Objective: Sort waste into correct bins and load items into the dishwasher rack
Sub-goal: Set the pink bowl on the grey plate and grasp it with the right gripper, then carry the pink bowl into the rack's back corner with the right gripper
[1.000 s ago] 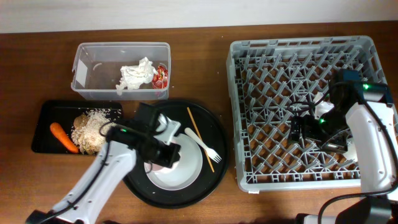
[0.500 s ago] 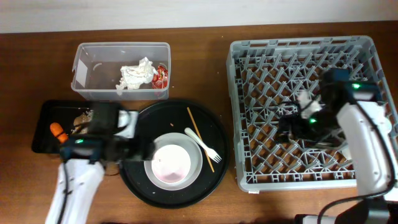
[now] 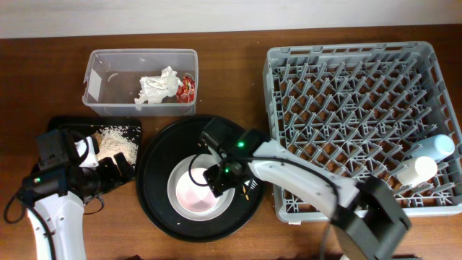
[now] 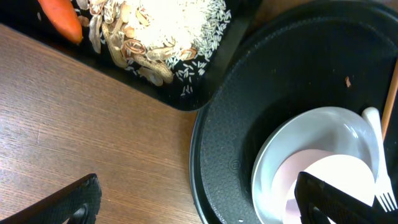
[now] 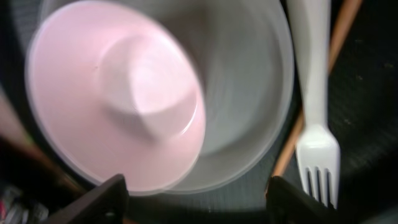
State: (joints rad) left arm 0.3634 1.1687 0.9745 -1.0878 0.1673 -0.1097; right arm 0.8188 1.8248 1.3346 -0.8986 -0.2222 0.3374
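Observation:
A pinkish cream bowl [image 5: 118, 99] sits in a pale plate [image 5: 252, 87] on the round black tray [image 3: 155, 180]. A white fork [image 5: 317, 124] lies beside the plate. My right gripper [image 5: 199, 202] is closing low over the plate, holding nothing. My left gripper [image 4: 202, 205] is open and empty [image 3: 115, 172], above the table and the round tray's left edge. The carrot [image 4: 59, 15] and beige scraps [image 4: 143, 31] lie in the shallow black tray [image 3: 61, 126]. The napkin [image 3: 157, 88] and red wrapper [image 3: 187, 87] are in the clear tub [image 3: 101, 79]. Two cups [image 3: 426, 160] lie in the rack [image 3: 346, 115].
A thin wooden stick [image 5: 320, 93] lies on the round tray under the fork. The rack fills the right side of the table. My right arm stretches from the lower right across the rack's front left corner to the round tray.
My left gripper opened and drew back left from the plate to the black tray's edge. My right arm swung out of the rack to the plate, leaving two cups in the rack.

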